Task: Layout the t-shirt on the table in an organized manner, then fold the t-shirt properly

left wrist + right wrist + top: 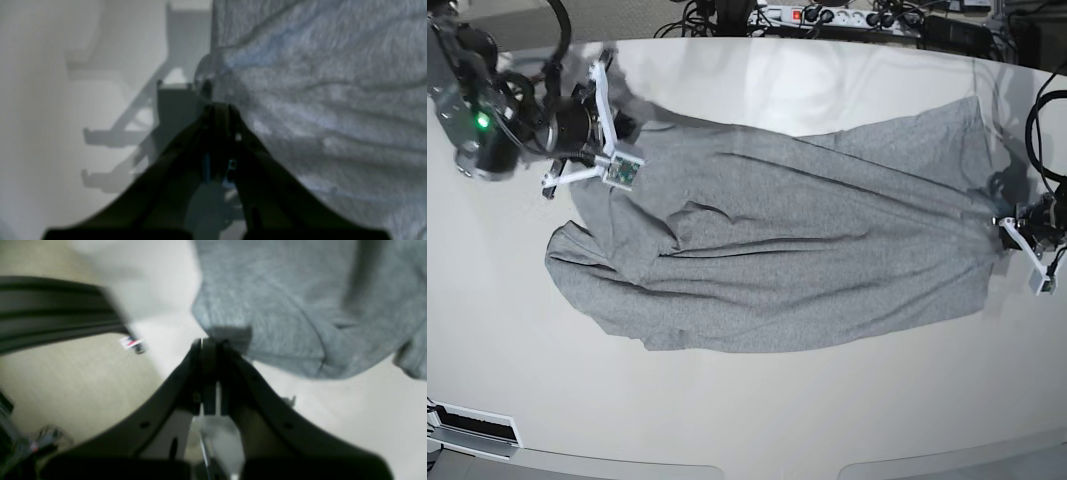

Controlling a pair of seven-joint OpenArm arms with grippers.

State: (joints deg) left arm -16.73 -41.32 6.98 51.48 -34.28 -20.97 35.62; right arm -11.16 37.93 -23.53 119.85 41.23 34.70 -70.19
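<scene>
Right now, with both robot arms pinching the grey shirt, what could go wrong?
The t-shirt is stretched between the left pincer and the right pincer. Both are shut on small bits of its edge, so a hard pull might let the cloth slip out. The sleeve end near the right pincer looks bunched and folded over, so laying it down now could leave wrinkles. That end also sits close to the rim of the table, so it might slide off.

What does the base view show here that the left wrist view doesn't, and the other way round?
Only base: the whole t-shirt stretched across the table, the right gripper at its far end, and a power strip behind. Only left wrist: a close look at the left gripper, jaws shut on the shirt's edge, with its shadow on the tabletop. Both: grey cloth, the white table, and the left gripper at the shirt's edge.
</scene>
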